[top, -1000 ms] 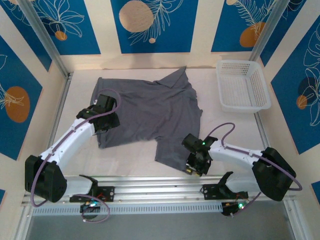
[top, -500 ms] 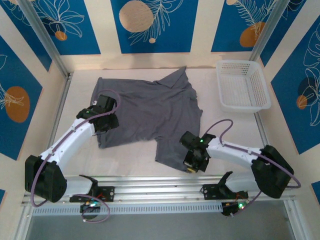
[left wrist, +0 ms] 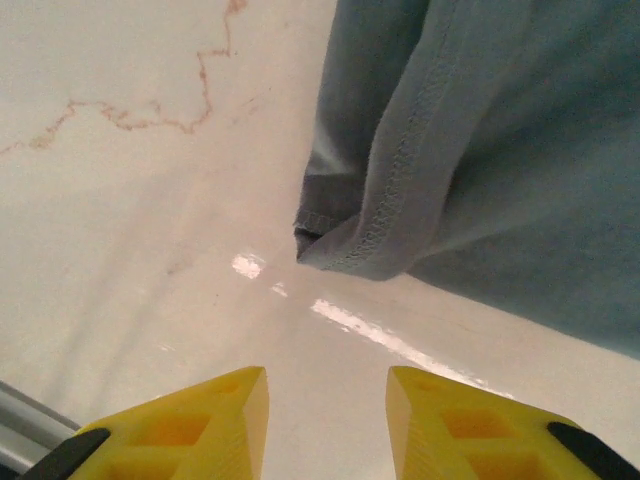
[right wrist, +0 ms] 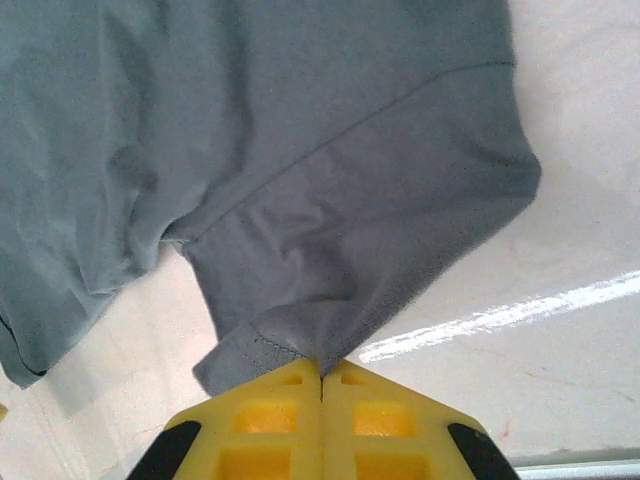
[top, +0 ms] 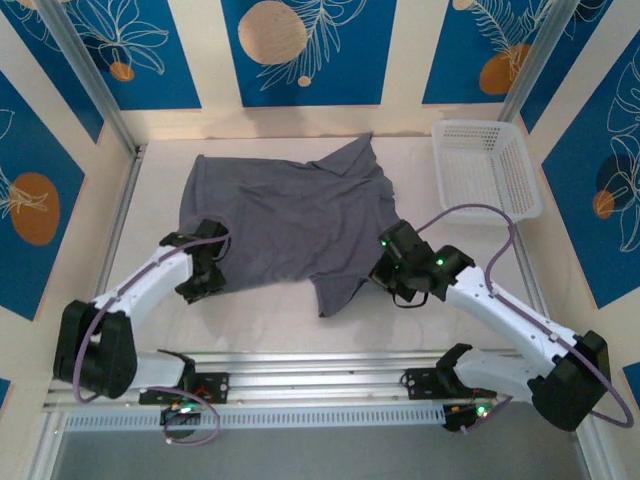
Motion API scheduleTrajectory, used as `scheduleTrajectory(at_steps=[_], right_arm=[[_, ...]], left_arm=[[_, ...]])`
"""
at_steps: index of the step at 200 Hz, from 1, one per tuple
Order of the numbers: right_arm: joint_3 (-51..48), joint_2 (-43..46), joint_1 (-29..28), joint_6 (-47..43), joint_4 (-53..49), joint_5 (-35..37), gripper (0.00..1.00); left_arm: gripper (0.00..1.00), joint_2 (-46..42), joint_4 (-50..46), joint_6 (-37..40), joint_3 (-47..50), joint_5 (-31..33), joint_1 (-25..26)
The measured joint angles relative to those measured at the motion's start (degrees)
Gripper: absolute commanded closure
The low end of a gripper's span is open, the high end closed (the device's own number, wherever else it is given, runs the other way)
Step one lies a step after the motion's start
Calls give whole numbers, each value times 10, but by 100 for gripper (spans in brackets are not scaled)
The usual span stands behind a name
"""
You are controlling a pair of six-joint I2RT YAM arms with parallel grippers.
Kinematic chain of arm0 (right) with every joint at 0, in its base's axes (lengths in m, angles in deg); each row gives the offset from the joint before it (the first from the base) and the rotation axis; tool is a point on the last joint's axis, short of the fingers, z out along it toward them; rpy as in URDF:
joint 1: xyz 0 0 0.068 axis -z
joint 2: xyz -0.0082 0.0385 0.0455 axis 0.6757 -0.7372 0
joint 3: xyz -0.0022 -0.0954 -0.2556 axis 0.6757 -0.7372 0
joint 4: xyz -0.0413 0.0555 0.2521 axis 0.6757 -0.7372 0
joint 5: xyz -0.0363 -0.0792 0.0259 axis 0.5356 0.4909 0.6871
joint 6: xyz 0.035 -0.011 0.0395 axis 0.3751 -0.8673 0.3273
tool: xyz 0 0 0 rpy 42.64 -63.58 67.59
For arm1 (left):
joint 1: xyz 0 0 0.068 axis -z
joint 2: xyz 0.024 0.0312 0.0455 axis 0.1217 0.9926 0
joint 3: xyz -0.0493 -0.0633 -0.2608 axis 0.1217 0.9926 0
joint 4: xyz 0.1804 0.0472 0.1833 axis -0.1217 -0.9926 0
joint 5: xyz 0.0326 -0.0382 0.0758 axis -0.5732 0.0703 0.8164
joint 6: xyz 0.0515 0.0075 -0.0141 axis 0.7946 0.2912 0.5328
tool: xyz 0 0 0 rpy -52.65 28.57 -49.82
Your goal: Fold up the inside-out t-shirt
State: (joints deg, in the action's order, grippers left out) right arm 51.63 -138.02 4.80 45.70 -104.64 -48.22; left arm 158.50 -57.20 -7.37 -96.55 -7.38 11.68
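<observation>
Looking down from the top camera, I count one slate-grey t-shirt (top: pixel 290 210), one white mesh basket (top: pixel 441 165) and my two arms, each ending in one pincer. The t-shirt lies crumpled across the middle of the pale worktop (top: pixel 270 322), its lower right flap drawn up toward the centre right of the frame, and the basket sits apart from it in the upper right corner. The left pincer (top: pixel 198 283) hangs at the shirt's lower left edge. Its wrist camera shows its two yellow fingers (left wrist: pixel 200 432) along the bottom of the frame, parted with bare worktop between them and gripping nothing. A stitched hem corner of the shirt (left wrist: pixel 345 245) lies just ahead, upper right of them, not touching. The right pincer (top: pixel 385 270) is at the shirt's lower right edge. In its wrist view the two yellow fingers (right wrist: pixel 270 405) are pressed together at bottom centre, clenched on a fold of the t-shirt's hem, and the cloth fans out from there toward the top of the frame.
</observation>
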Motion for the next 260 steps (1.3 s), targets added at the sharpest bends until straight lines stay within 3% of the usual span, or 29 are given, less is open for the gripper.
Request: scheduleTrajectory(at_steps=[26,46,70,104,122,145,176,216,238,260], right_arm=[[2,-3,6,-8,7,-2,100],[2,-2,15,-12,9,-2,100],[3,7,26,-17,8,-2,100],[9,26,40,-22,0,-2,100],[17,33,47,-24,-9,-2,100],[47,36,70,-36,-30,-1,100],[137,43,144,-77,-65,2,100],[317,36,217,-156,-83,2,100],[397,7,238,-193,-78,-3,100],[415,-44,266,-213,-57,-22,100]], left_arm=[[51,50,13,-7,0,15,13],[50,76,43,-3,0,24,13],[58,108,68,2,-5,44,13],[78,164,73,-1,-24,81,7],[85,165,66,1,-26,101,6],[100,139,52,2,-33,118,2],[100,74,28,46,-84,121,-10],[100,9,22,139,-227,85,-14],[100,33,29,180,-301,70,-30],[100,123,57,201,-348,54,-59]])
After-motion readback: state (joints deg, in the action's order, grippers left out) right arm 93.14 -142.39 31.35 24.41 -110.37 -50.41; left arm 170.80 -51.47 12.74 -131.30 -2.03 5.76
